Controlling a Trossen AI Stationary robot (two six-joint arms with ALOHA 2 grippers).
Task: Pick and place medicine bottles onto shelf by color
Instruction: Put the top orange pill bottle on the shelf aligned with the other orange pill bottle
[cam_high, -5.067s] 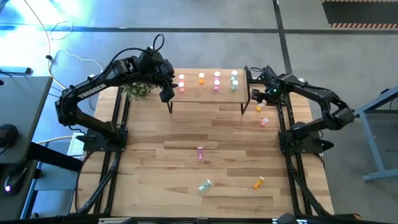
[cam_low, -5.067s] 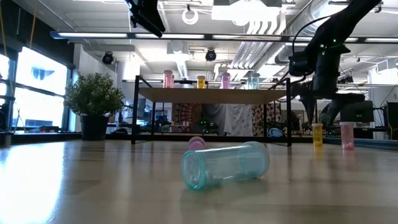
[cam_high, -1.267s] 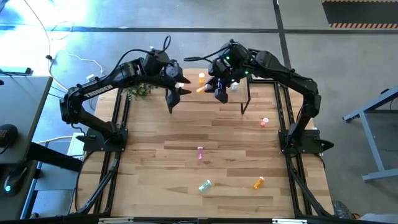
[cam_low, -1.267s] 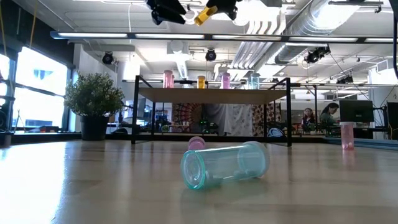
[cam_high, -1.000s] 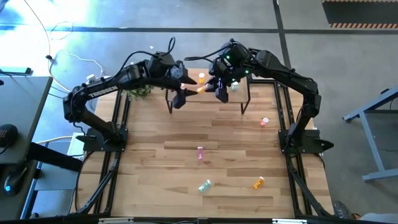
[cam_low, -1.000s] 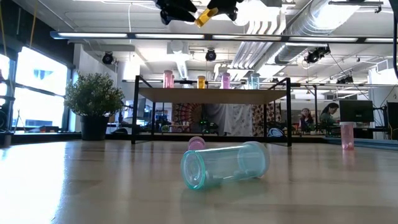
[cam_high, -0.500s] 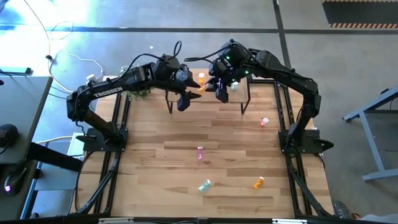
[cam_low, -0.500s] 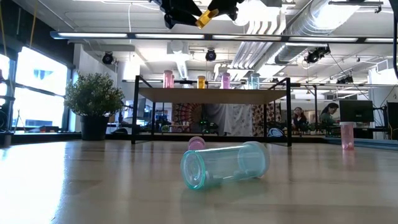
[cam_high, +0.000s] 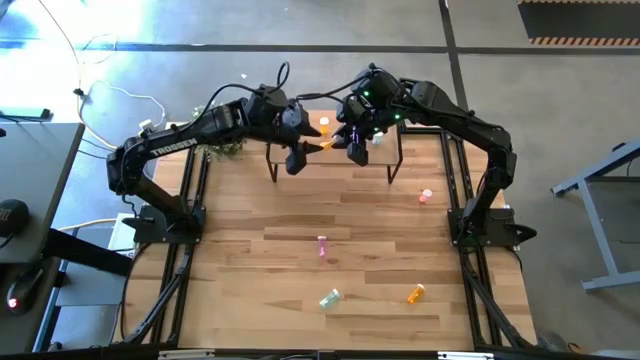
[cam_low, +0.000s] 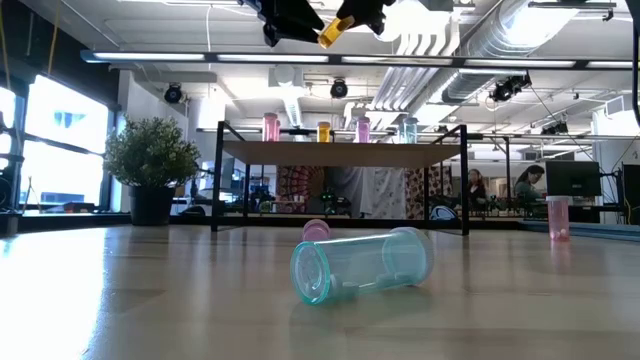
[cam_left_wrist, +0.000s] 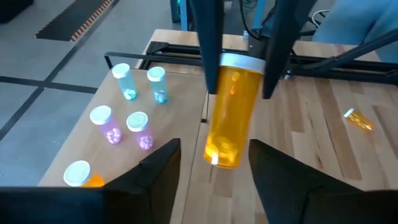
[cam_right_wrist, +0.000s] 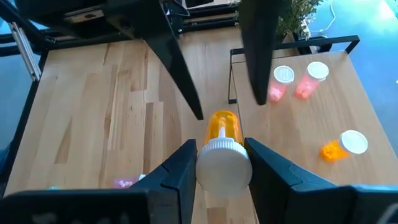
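Note:
An orange medicine bottle with a white cap hangs in the air over the shelf, lying nearly level. My right gripper is shut on its cap end. My left gripper is open; its fingers stand on either side of the bottle's base end, and I cannot tell whether they touch it. On the shelf stand teal, pink and orange bottles. More bottles lie on the table: pink, teal, orange and another pink. My right gripper pinches the bottle's white cap between its two fingers. The fingers come from the table's right and lie in line with the bottle. The bottle sticks out beyond the fingertips toward my left gripper, tilted a little, clear of the shelf and table.
A potted plant stands at the shelf's left end. In the low view a teal bottle lies on its side in the foreground, and the shelf's black legs stand behind it. The middle of the table is bare wood.
My left gripper has moved toward the table's right edge, up to the orange bottle, and its fingers now stand around the bottle's base end. My right gripper has lifted the bottle up above the shelf.

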